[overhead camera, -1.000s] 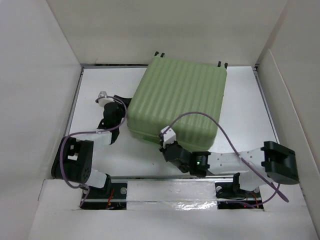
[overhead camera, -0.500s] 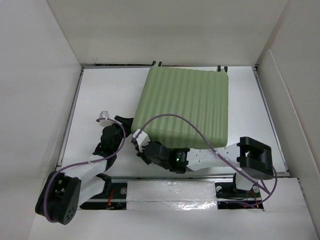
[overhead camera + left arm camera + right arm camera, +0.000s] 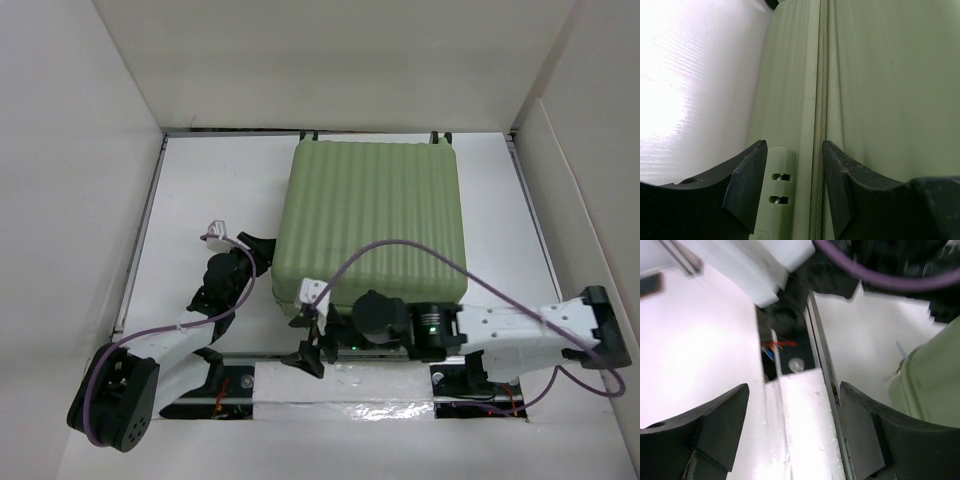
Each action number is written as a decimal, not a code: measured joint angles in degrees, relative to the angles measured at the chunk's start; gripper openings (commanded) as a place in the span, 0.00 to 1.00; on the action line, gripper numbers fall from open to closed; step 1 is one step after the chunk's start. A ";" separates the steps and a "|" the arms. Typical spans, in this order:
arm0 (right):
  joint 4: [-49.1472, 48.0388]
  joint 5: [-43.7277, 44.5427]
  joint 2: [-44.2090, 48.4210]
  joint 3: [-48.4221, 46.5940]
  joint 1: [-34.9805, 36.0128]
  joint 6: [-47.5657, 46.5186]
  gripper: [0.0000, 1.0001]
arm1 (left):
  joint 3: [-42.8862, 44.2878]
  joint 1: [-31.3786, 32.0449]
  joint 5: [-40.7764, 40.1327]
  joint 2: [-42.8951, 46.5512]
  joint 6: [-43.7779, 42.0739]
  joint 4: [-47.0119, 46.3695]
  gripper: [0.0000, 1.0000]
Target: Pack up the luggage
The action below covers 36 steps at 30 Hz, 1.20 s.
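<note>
Beside the luggage [image 3: 370, 220]: left end effector [image 3: 258, 255], ajar.

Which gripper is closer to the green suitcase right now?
Left. The left gripper faces the suitcase side close up, zipper seam between its jaws; the right gripper sits off the near-left corner, pointing away.

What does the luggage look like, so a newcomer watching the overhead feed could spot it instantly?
Start from the white table boxed in by white walls. The luggage lies flat on its middle, closed, small black wheels at its far edge. It is the only pale green, ribbed thing there and the biggest object in view.
</note>
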<state>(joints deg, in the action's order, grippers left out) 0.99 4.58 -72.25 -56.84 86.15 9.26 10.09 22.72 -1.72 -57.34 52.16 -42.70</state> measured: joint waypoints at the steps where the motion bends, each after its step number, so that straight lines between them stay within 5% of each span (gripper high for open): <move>1: 1.73 0.68 1.88 -1.31 0.55 -0.66 0.54 | 0.00 0.00 0.09 -0.07 -0.15 -0.15 0.45; 3: 4.22 2.56 7.26 -3.48 -1.07 -2.34 0.09 | 0.00 0.00 0.22 -0.33 -0.46 -0.50 0.45; 4: 4.90 3.61 10.60 -4.02 -4.11 -2.78 0.00 | 0.00 0.00 0.26 -0.39 -0.68 -0.68 0.45; 6: 4.87 5.31 17.07 -4.28 -16.11 -3.02 0.00 | 0.00 -0.02 0.39 -0.42 -1.07 -0.76 0.45; 11: 4.28 10.58 23.85 -1.44 -61.92 -1.73 0.00 | 0.00 0.02 0.57 0.31 -2.89 -0.39 0.45; 14: 2.43 7.65 21.68 3.08 -81.11 0.13 0.02 | 0.00 0.04 0.90 1.99 -4.48 0.92 0.44; 17: 1.55 2.25 15.37 6.36 -92.63 1.99 0.07 | 0.00 0.04 1.53 3.67 -5.95 2.23 0.44; 21: 1.18 -8.00 2.86 5.57 -95.62 3.02 0.11 | 0.02 0.04 2.45 4.42 -7.43 2.84 0.41; 25: 1.62 -16.44 -8.83 0.02 -89.79 2.43 0.13 | 0.02 0.39 3.02 4.85 -9.68 2.71 0.39; 29: 6.38 -18.29 -19.76 -14.03 -85.61 -3.67 0.13 | 0.02 3.89 -0.79 6.67 -13.29 4.33 0.36; 36: 12.85 -17.11 -43.56 -45.66 -78.97 -10.71 0.20 | 0.22 19.50 -19.98 8.50 -17.22 7.06 0.35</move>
<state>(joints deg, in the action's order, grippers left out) 13.85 -12.53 -115.81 -102.50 7.18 -1.45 10.31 42.22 -21.69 -48.84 34.94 -35.64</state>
